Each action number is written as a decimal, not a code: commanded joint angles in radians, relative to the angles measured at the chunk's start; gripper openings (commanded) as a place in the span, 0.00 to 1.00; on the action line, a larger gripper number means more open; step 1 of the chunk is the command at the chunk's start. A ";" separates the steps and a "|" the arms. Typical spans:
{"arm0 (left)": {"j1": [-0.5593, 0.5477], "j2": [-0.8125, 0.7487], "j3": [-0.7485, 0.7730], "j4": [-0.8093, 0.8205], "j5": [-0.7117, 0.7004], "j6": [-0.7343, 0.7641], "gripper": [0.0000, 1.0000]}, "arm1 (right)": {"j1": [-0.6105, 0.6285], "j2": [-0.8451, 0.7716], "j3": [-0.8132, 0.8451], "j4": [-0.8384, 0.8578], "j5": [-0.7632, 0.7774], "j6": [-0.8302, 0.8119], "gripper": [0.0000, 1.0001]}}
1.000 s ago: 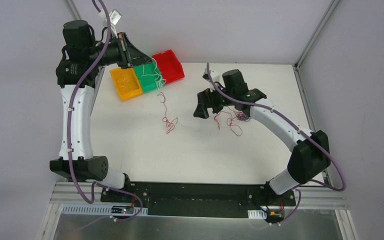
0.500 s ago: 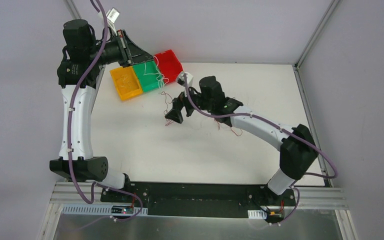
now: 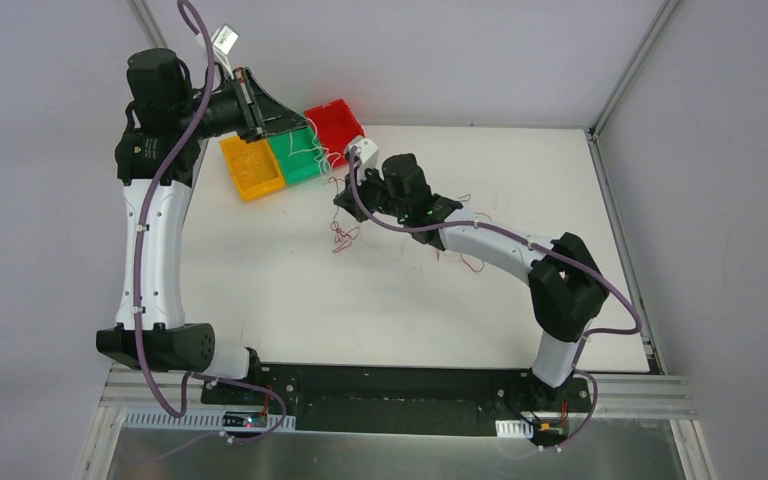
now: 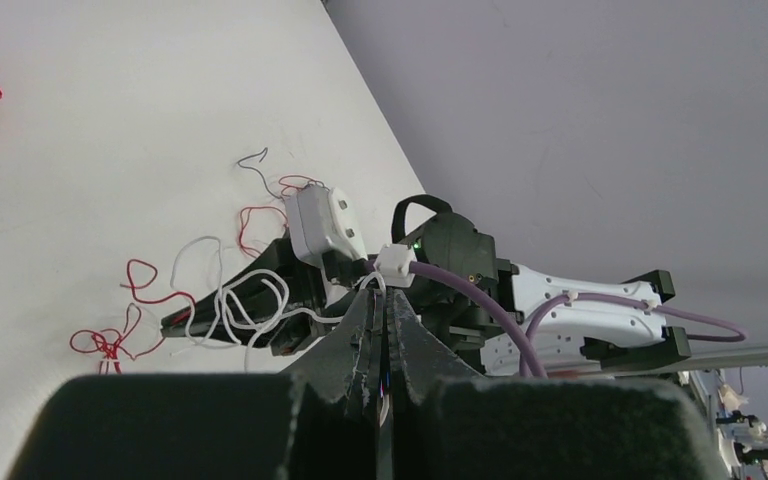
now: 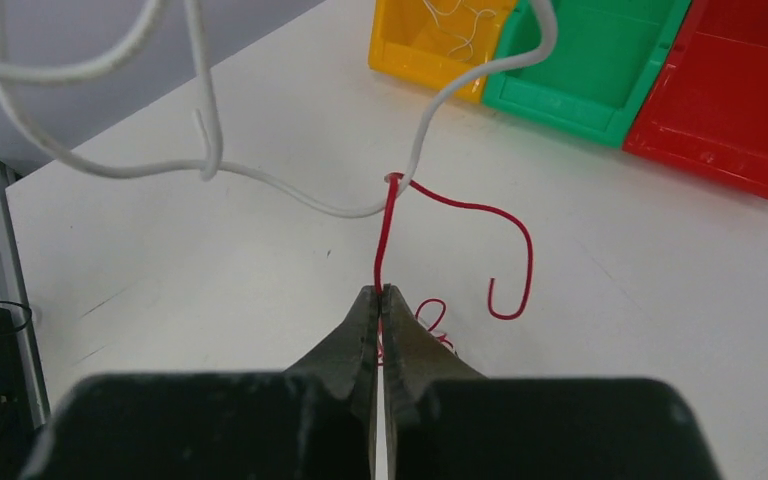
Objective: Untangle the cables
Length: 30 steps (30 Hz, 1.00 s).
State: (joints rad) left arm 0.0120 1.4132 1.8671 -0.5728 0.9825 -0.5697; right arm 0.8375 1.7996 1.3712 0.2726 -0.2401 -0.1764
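Inside the right claw (image 5: pixel 380 292), a red cable (image 5: pixel 389 235) sits pinched.

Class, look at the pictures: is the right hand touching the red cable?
Touching. The right wrist view shows the right hand shut on the red cable, which rises from between its fingertips.

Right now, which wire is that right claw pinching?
The red wire, rising straight out of the right gripper's shut tips; the white wire just hooks it higher up.
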 commanded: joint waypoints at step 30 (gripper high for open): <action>0.241 0.249 0.146 -0.010 -0.100 0.341 0.00 | -0.222 -0.357 -0.152 -0.650 -0.223 -0.023 0.00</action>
State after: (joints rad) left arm 0.2562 1.6291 2.0365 -0.5762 0.8875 -0.3847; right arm 0.6128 1.5040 1.1690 -0.3305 -0.4088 -0.2268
